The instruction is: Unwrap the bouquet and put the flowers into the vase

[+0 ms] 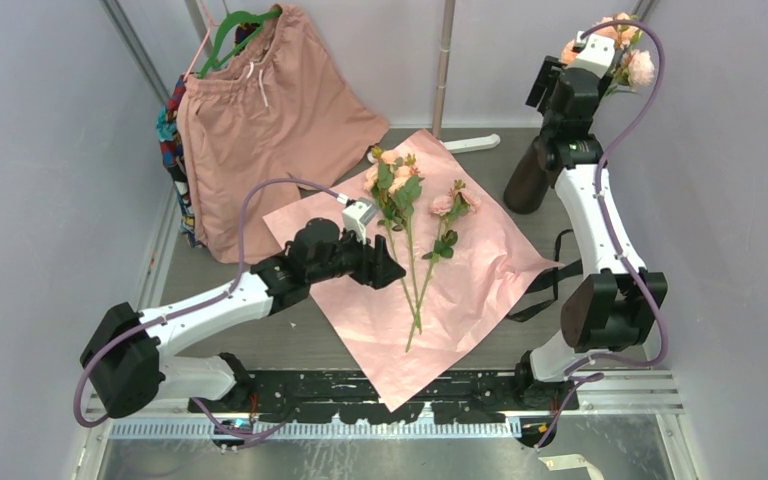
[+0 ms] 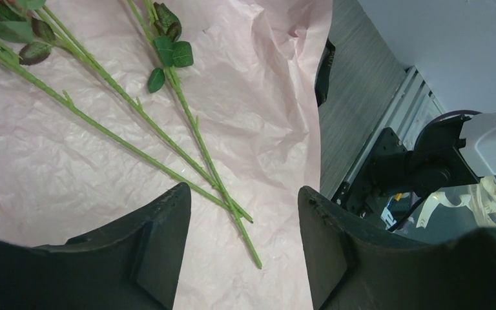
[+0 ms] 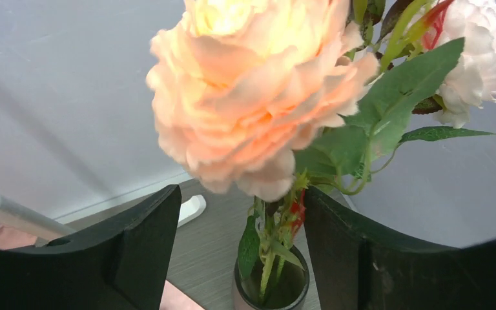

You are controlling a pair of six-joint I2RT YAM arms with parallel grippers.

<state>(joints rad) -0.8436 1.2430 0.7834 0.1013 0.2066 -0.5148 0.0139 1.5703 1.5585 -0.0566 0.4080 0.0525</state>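
Observation:
The bouquet is unwrapped: its pink paper (image 1: 460,290) lies spread flat on the table. The flowers (image 1: 398,185) rest on it, a second sprig (image 1: 450,205) beside them, long green stems (image 2: 187,123) crossing toward the near edge. My left gripper (image 1: 392,270) hovers open just left of the stems; in the left wrist view the left gripper (image 2: 244,190) has only stem ends between its fingers. The dark vase (image 1: 528,180) stands at the back right. The right gripper (image 3: 242,197) is open above the vase (image 3: 239,290), straddling the stems of a large peach bloom (image 3: 252,97) and a paler bloom (image 3: 484,51) standing in it.
Salmon shorts (image 1: 260,130) hang on a green hanger at the back left. A black ribbon (image 1: 550,285) lies off the paper's right edge. A metal pole (image 1: 445,60) with a white foot (image 1: 470,143) stands behind the paper. Grey walls close in on both sides.

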